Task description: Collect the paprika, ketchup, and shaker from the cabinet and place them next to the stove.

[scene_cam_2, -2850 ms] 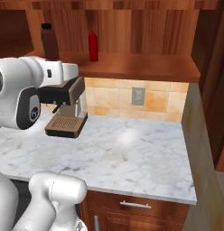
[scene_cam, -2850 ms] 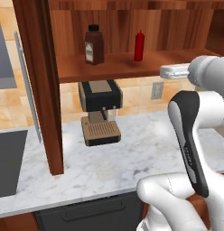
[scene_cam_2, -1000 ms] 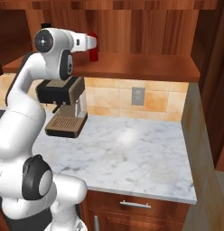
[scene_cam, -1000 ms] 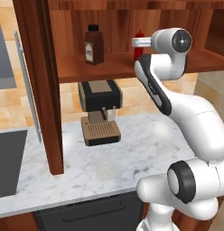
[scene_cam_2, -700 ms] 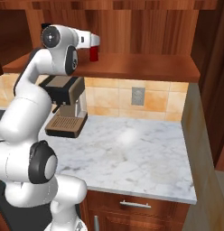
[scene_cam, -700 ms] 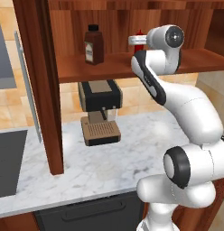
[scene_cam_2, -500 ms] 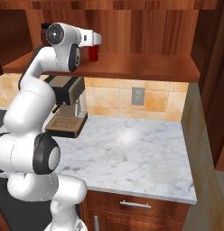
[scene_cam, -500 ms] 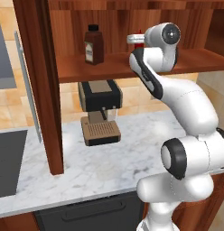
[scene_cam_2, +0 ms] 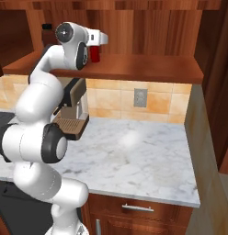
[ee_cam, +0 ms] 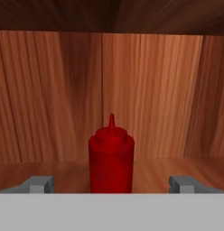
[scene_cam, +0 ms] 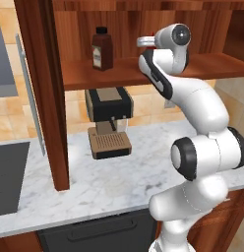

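Note:
On the cabinet shelf [ee_cam: 50, 169] the slim red ketchup [ee_cam: 111, 160] stands upright, centred between my two fingertips [ee_cam: 39, 184] and a little beyond them. My gripper [ee_cam: 111, 186] is open and level with the bottle's upper half. From the right base view the gripper [scene_cam_2: 102, 39] reaches into the cabinet [scene_cam_2: 134, 66] over the ketchup [scene_cam_2: 94, 54]. The brown paprika [scene_cam: 102, 48] stands on the shelf left of my gripper [scene_cam: 143, 42]. The shaker is out of view.
A black and tan coffee machine [scene_cam: 109, 118] stands on the marble counter [scene_cam: 124, 182] under the shelf. A wooden cabinet side panel [scene_cam: 47, 93] comes down to the counter at the left. The stove's black top [scene_cam: 8, 177] lies at the far left. A wall outlet [scene_cam_2: 140, 97] sits on the tiled backsplash.
The arm has swung up from well above the counter to the shelf. Over the last second the hand has pushed further in toward the ketchup, jaws staying wide.

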{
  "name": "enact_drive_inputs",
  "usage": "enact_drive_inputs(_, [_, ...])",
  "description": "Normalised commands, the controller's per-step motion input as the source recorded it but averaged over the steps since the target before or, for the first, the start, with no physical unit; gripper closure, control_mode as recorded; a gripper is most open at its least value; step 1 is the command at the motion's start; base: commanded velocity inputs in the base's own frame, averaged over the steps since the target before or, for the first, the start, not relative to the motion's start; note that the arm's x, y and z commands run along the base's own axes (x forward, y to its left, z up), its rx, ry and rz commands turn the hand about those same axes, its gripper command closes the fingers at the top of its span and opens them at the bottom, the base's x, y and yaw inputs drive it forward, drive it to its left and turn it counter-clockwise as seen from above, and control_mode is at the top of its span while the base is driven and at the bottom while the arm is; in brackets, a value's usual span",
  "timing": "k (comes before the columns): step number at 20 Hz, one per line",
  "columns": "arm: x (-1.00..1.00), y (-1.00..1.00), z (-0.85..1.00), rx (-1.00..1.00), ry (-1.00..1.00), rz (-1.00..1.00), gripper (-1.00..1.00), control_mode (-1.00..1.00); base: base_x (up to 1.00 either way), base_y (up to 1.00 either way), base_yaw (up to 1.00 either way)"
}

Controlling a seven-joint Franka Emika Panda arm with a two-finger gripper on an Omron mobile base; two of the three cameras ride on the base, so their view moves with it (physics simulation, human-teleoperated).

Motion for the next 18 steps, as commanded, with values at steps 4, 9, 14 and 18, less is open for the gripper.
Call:
enact_drive_inputs(4, [0.34, -0.03, -0.15, 0.00, 0.00, 0.00, -1.00, -1.00, 0.00, 0.00, 0.00])
enact_drive_inputs(9, [0.25, -0.04, -0.12, 0.00, 0.00, 0.00, -1.00, -1.00, 0.00, 0.00, 0.00])
enact_drive_inputs(14, [0.16, -0.01, -0.04, 0.00, 0.00, 0.00, -1.00, -1.00, 0.00, 0.00, 0.00])
enact_drive_inputs(18, [0.14, 0.00, -0.02, 0.00, 0.00, 0.00, -1.00, -1.00, 0.00, 0.00, 0.00])
